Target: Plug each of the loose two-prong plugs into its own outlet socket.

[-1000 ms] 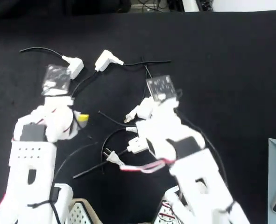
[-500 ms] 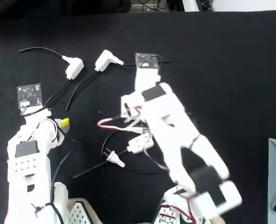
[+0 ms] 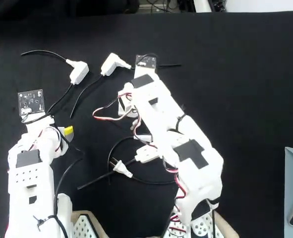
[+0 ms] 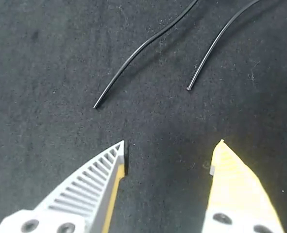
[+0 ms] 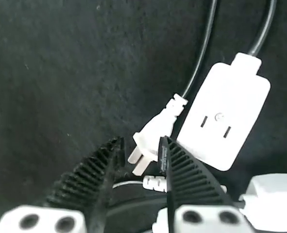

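Shows the right gripper (image 5: 140, 141) low over the black tabletop (image 3: 245, 74) at centre, its black fingers slightly parted on either side of a white two-prong plug (image 5: 153, 137), prongs pointing back between them. Places a white outlet socket (image 5: 224, 124) just beside that plug, slotted face showing, black cable attached. Shows the left gripper (image 4: 172, 142) at the near left, spread wide over the tabletop near two black cable ends (image 4: 98, 102). Finds a second two-prong plug (image 3: 119, 168) lying near centre, apart from both grippers.

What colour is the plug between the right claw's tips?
The plug is white, its cord black; clearest in the right wrist view.
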